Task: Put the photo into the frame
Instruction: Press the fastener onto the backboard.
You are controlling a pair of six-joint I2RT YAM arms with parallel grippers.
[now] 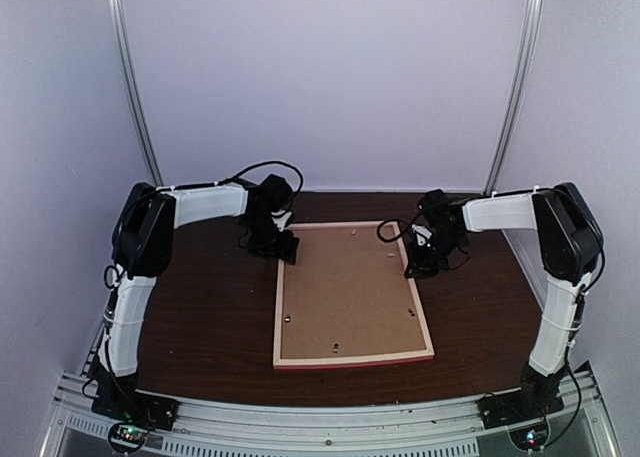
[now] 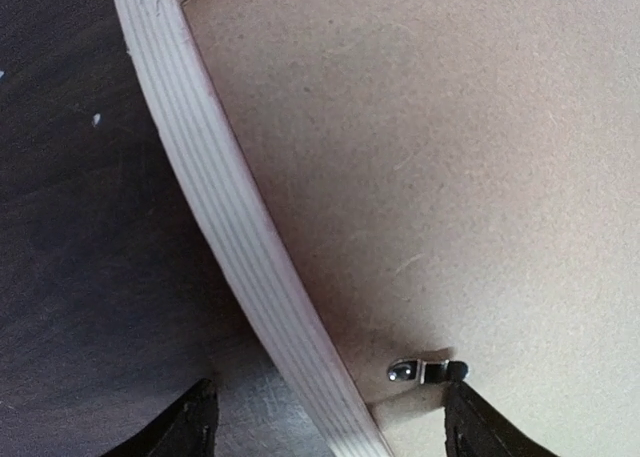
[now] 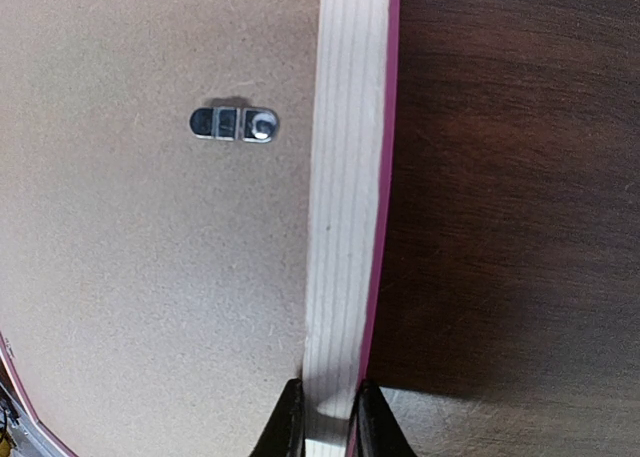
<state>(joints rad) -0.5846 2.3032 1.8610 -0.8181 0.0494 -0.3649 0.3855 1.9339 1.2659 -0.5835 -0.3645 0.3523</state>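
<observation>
The frame lies back side up on the dark table, pale wood rails with pink edges around a brown backing board. The photo is hidden. My left gripper is open at the frame's far left corner; its fingers straddle the left rail, one tip touching a metal turn clip. My right gripper is shut on the frame's right rail, a finger on each side. A second metal clip sits on the board nearby.
Further small clips show on the backing board near the front rail. The dark wooden table is bounded by white walls at the back and an aluminium rail at the near edge.
</observation>
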